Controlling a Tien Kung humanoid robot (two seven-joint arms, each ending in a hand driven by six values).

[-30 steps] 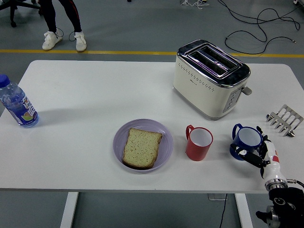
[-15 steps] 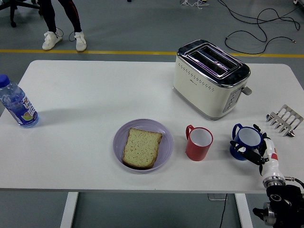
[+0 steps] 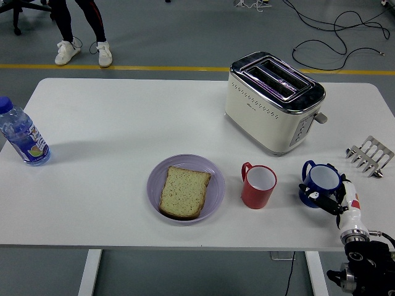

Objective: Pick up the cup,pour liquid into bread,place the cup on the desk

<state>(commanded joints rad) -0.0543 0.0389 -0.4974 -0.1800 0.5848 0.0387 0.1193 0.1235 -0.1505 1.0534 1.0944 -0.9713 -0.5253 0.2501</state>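
The blue cup [image 3: 320, 183] stands upright on the white table [image 3: 123, 123] near its front right edge, with the right hand [image 3: 336, 198] against its near right side. The black fingers [image 3: 323, 199] curl around the cup's lower wall, gripping it, while the cup's base rests on the table. Just left of the fingers stands a red cup [image 3: 258, 185], empty inside, its handle turned left. Further left lies a slice of bread [image 3: 183, 191] on a purple plate [image 3: 210, 169]. Beyond the fingers, further back, sits a cream toaster [image 3: 271, 102]; a small metal toast rack [image 3: 369, 155] is to their right. A water bottle [image 3: 21, 134] stands at the far left edge.
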